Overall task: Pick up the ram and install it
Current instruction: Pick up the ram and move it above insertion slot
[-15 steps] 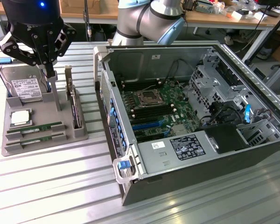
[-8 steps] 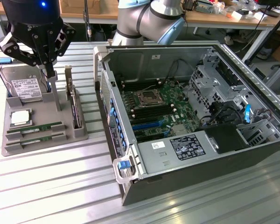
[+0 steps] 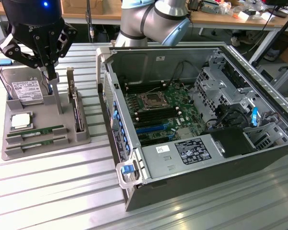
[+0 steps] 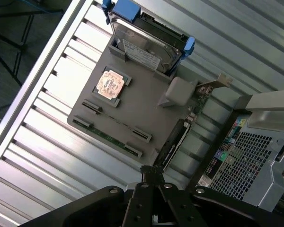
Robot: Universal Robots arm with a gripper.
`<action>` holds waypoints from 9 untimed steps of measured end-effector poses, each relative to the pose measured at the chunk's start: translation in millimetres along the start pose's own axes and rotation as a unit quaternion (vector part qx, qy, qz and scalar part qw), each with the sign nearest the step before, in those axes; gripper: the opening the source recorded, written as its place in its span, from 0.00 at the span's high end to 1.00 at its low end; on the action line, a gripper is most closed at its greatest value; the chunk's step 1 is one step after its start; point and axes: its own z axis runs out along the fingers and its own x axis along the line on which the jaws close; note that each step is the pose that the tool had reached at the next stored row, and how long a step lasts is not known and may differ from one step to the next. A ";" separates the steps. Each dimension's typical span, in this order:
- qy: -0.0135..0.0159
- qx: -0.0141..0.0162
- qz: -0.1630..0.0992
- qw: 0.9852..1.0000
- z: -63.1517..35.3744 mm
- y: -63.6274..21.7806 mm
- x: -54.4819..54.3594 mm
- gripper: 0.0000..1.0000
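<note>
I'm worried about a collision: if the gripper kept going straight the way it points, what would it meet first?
Most likely the gray tray beside the upright expansion card, not the ram sticks. The gripper hangs shut above that spot, but depth is unclear.

Nothing could be read from where I stood. The hard drive [image 3: 25,90] carried a white printed label. The power supply [image 3: 192,154] carried a black one with pale print, and a small white sticker [image 3: 162,149] sat beside it. The lettering seemed too fine to make out.
</note>
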 end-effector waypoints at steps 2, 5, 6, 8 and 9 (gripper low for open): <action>0.000 0.000 -0.005 1.000 0.0 0.0 0.0 0.90; 0.001 0.000 -0.010 1.000 0.0 0.0 0.0 0.90; 0.001 0.000 -0.015 1.000 0.0 0.1 0.0 0.90; 0.001 0.001 -0.019 1.000 0.0 0.0 0.0 0.90; 0.001 0.001 -0.022 1.000 0.0 0.0 0.0 0.90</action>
